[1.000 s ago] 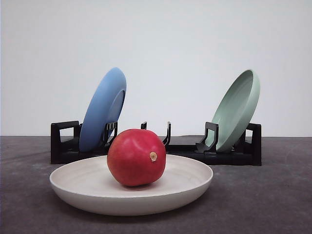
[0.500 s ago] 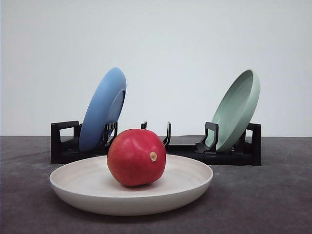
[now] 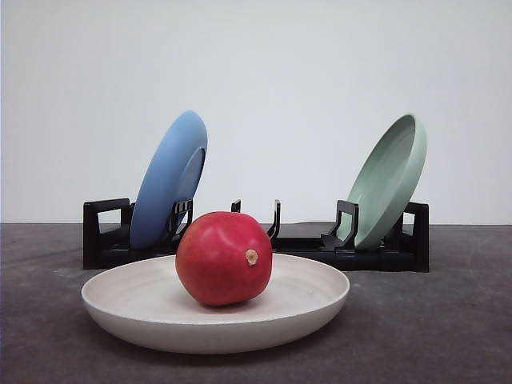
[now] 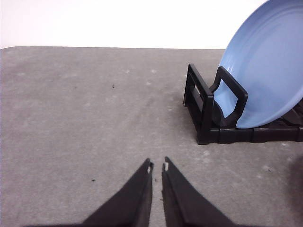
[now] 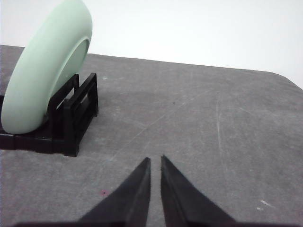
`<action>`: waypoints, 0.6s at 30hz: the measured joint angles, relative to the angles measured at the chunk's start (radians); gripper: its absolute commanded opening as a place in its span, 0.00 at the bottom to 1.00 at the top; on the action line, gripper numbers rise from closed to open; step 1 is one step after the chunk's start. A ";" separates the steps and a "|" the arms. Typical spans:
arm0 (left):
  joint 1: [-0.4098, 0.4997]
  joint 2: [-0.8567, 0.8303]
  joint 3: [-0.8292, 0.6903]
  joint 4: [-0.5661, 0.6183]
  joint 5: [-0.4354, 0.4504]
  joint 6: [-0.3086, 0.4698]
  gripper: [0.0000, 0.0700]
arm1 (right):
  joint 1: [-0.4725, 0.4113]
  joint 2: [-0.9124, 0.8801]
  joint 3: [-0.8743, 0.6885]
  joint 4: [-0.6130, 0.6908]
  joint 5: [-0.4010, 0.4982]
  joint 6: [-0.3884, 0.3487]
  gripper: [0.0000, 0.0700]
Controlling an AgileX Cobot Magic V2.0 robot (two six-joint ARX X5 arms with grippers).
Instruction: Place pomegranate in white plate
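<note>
Your left end effector [image 4: 157, 166] hangs low over bare grey tabletop [image 4: 85, 123], its two dark fingers drawn almost together with only a thin slit between the tips and nothing held. Ahead of it and off to one side sits the end of the black dish rack [image 4: 215, 111], with the blue plate [image 4: 267, 71] leaning in its slots; the ground between the tips and the rack is open.

In the front view, the blue plate [image 3: 170, 180] tilts at the rack's left end. In front of the rack [image 3: 104, 232], the white plate [image 3: 128, 308] lies flat on the tabletop, and the pomegranate [image 3: 223, 258] rests inside it near the middle, its tan nub facing right. The pale green plate [image 3: 390, 180] leans at the rack's right end.

Your right end effector [image 5: 155, 161] is likewise nearly closed and empty, poised over open tabletop, with the green plate [image 5: 47, 71] and rack end [image 5: 78, 111] well apart from it.
</note>
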 measured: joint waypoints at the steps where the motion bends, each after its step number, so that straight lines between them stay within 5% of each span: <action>1: 0.000 0.000 0.000 0.000 0.000 0.000 0.03 | 0.000 0.000 0.000 0.000 0.000 0.000 0.05; 18: 0.000 0.000 0.000 0.000 0.000 0.000 0.03 | 0.000 0.000 0.000 0.000 0.000 0.000 0.05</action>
